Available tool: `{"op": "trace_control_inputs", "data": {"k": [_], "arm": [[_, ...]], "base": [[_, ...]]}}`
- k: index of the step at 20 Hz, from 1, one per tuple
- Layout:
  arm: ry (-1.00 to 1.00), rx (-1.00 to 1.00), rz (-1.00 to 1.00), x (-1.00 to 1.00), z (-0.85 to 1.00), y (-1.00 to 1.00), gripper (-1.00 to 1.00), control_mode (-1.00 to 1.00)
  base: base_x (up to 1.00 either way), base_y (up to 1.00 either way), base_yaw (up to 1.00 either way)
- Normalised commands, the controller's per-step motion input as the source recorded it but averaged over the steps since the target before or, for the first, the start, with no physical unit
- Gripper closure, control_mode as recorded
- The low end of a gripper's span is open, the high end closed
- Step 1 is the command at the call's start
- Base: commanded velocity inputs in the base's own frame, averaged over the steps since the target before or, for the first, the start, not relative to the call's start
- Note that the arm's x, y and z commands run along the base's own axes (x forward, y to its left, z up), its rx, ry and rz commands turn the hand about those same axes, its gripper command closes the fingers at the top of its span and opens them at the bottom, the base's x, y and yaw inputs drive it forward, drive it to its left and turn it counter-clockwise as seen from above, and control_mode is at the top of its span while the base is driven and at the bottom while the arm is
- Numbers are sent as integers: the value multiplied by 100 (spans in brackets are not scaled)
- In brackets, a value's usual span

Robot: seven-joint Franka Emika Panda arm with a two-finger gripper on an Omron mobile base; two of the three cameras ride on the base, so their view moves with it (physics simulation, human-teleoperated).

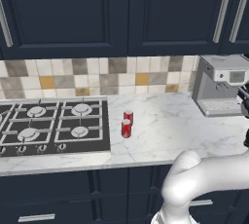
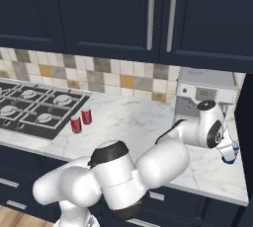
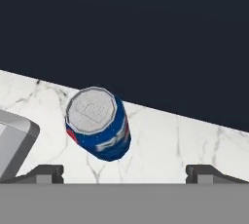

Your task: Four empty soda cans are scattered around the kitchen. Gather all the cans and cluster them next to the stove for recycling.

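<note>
The gripper [image 3: 124, 172] stands wide apart, with nothing between its two dark fingertips [image 3: 46, 172], and it looks down at a blue can [image 3: 99, 123] on the white marble tabletop [image 3: 185, 145]. This can stands upright, its silvery top towards the hand, so its long axis runs almost along the line of the gripper. It sits a little to the left of the middle between the tips and just beyond them, not yet between them. I judge the hand must shift a bit to that side and go down before it can close around the can.

In the right base view the blue can [image 2: 230, 154] is at the far right end of the tabletop, near the grey coffee machine [image 2: 205, 95]. Two red cans [image 1: 127, 123] already stand close together just beside the right edge of the stove [image 1: 53, 125], well apart from the blue one.
</note>
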Motion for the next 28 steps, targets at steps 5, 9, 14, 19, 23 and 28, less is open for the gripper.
{"op": "trace_control_inputs", "data": {"k": [5, 9, 14, 19, 23, 28], "arm": [[0, 2, 7, 4, 0, -26, -100, -100], [0, 1, 3, 13, 0, -21, -100, -100], [0, 2, 3, 18, 0, -15, -100, -100], [0, 4, 4, 22, 0, -8, -100, -100], [1, 6, 3, 15, -4, -9, -100, -100], [6, 2, 0, 2, -14, -13, -100, -100]], "base": [[0, 0, 0], [0, 0, 0], [0, 0, 0], [0, 0, 0], [0, 0, 0], [0, 0, 0]]}}
